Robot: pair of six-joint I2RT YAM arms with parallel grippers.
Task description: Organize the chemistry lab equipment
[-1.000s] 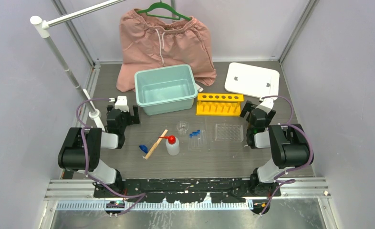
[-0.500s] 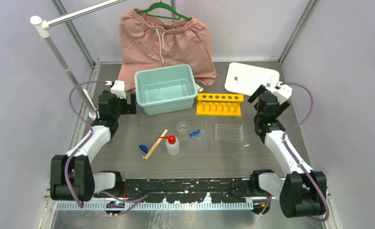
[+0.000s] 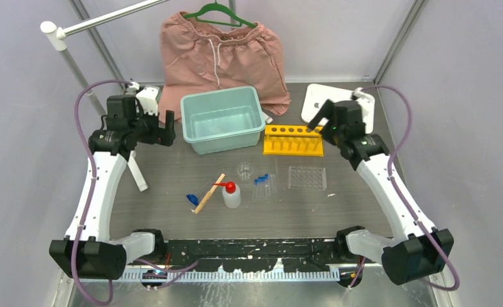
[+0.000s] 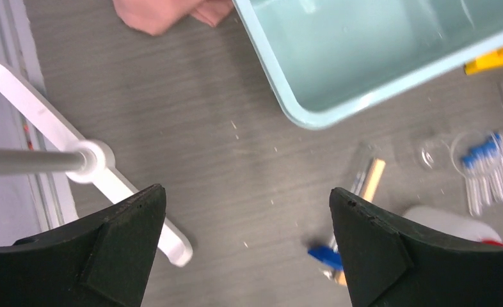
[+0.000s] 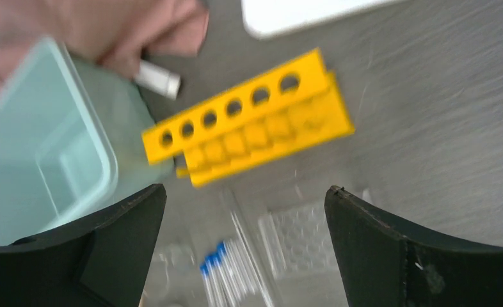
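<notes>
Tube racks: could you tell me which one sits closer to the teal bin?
The yellow rack, just beside the teal bin; the clear rack lies farther off.

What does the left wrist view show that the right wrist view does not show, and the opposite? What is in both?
Only the left wrist view: the white stand foot, the wooden stick, the small blue piece and the squeeze bottle.
Only the right wrist view: the white lid and the clear rack.
Both: the teal bin, the pink shorts, the blue-capped tubes and the yellow rack, of which the left wrist view catches only a corner.
</notes>
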